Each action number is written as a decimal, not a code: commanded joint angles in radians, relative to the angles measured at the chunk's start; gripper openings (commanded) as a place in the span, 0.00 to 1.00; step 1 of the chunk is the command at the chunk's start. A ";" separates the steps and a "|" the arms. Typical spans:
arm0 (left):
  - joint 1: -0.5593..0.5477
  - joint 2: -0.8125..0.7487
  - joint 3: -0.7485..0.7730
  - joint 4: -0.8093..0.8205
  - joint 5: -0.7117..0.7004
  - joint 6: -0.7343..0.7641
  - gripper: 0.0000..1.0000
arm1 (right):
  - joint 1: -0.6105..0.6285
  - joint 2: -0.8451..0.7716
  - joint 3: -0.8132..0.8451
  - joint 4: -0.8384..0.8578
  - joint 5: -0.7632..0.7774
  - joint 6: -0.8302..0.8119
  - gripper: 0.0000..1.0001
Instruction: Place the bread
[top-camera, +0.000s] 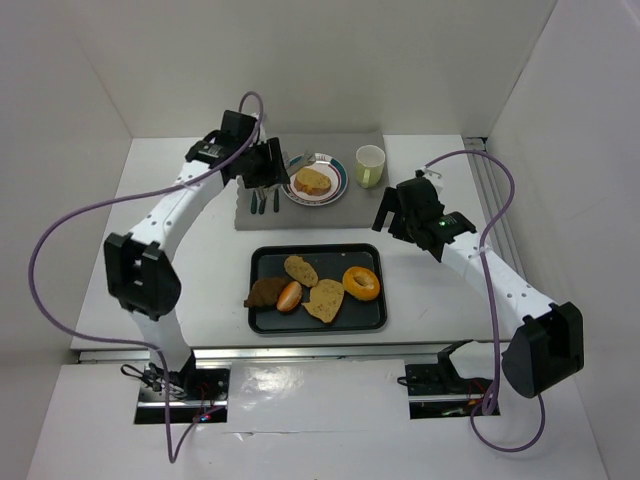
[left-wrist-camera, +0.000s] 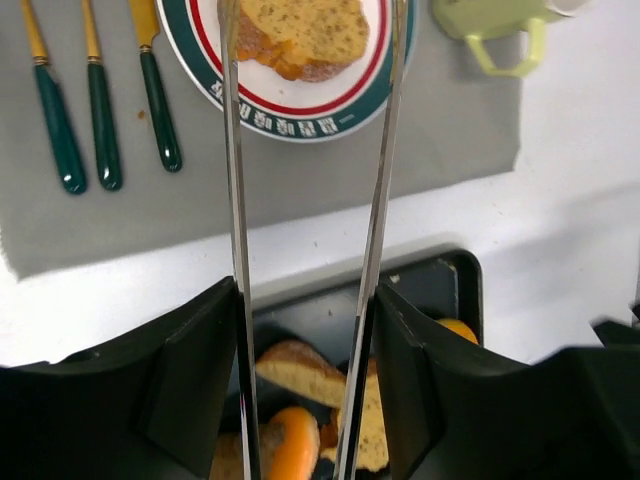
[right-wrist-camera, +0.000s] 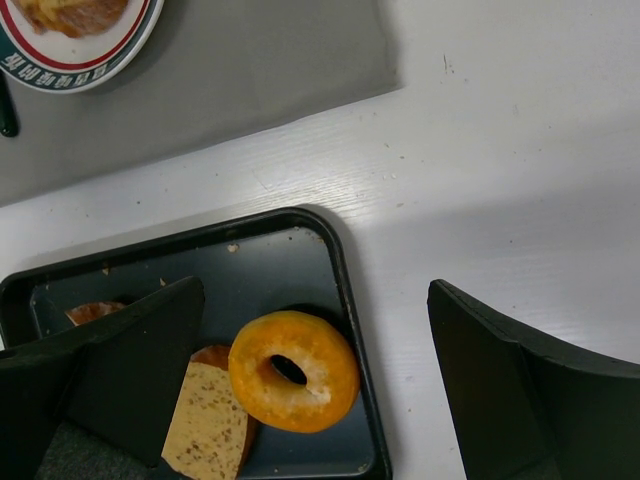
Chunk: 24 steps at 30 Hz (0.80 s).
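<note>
A slice of bread (top-camera: 312, 181) lies on a white plate with a red and green rim (top-camera: 341, 186) on the grey mat; it also shows in the left wrist view (left-wrist-camera: 305, 35). My left gripper (top-camera: 265, 165) is part open, holding metal tongs (left-wrist-camera: 236, 200). Their two blades stand apart and reach over the plate (left-wrist-camera: 290, 118), one on each side of the slice. My right gripper (top-camera: 400, 205) is open and empty, above the right edge of the black tray (top-camera: 318, 328), near an orange bagel (right-wrist-camera: 293, 370).
The tray holds several more bread pieces (top-camera: 300, 270) and the bagel (top-camera: 361, 283). A pale green mug (top-camera: 369, 165) stands right of the plate. Green-handled cutlery (left-wrist-camera: 95, 110) lies left of it on the mat (top-camera: 300, 215). White walls enclose the table.
</note>
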 joint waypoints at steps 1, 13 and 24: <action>-0.010 -0.200 -0.054 -0.028 -0.067 0.025 0.65 | -0.006 -0.040 0.004 0.009 0.006 0.004 1.00; -0.117 -0.555 -0.482 -0.270 0.048 0.081 0.65 | 0.003 -0.040 -0.005 0.040 -0.014 0.004 1.00; -0.299 -0.648 -0.624 -0.278 -0.079 -0.332 0.65 | 0.023 -0.012 0.029 0.049 -0.045 0.004 1.00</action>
